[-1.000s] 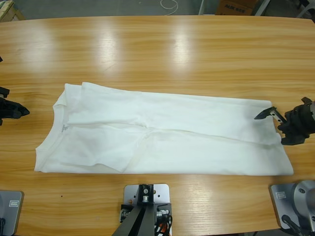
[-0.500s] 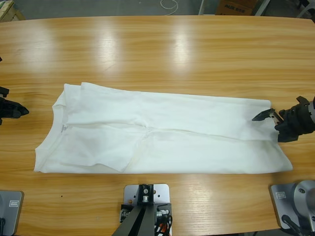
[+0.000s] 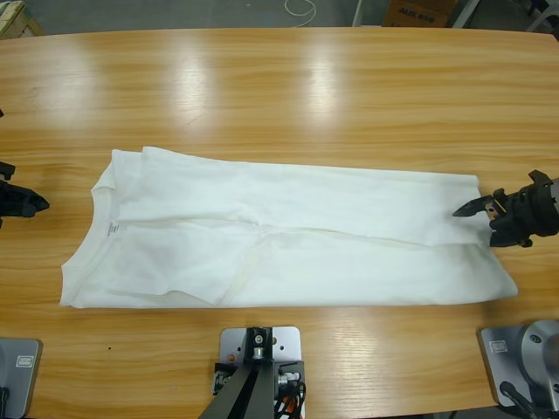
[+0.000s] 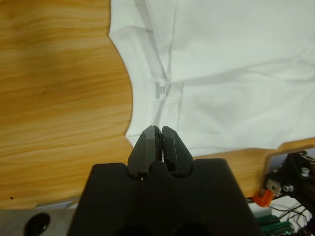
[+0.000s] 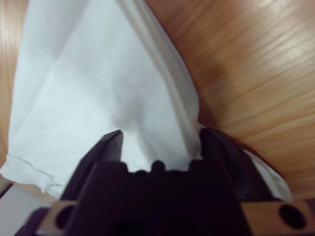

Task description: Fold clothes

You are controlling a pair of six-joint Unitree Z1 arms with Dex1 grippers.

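One white T-shirt (image 3: 279,236), already folded lengthwise, lies across the near half of the surface (image 3: 288,96).
We judge the right gripper (image 5: 162,142), fingers spread wide over the hem at the surface's right end, may pinch one layer; left gripper (image 4: 158,147), fingers closed and empty, sits off the collar.

One white T-shirt (image 3: 279,236) on the table (image 3: 288,87), just the one garment, folded lengthwise into a long band. One small label (image 4: 162,88) inside its single round collar. One long wooden table under it all. Two grippers in play: the left gripper (image 3: 35,203) at one end, one pair of black jaws pressed together; the right gripper (image 3: 476,208) at the other end, its two jaws spread with cloth between them. At the far edge, one white cable loop (image 3: 301,9) and one cardboard box (image 3: 419,12).
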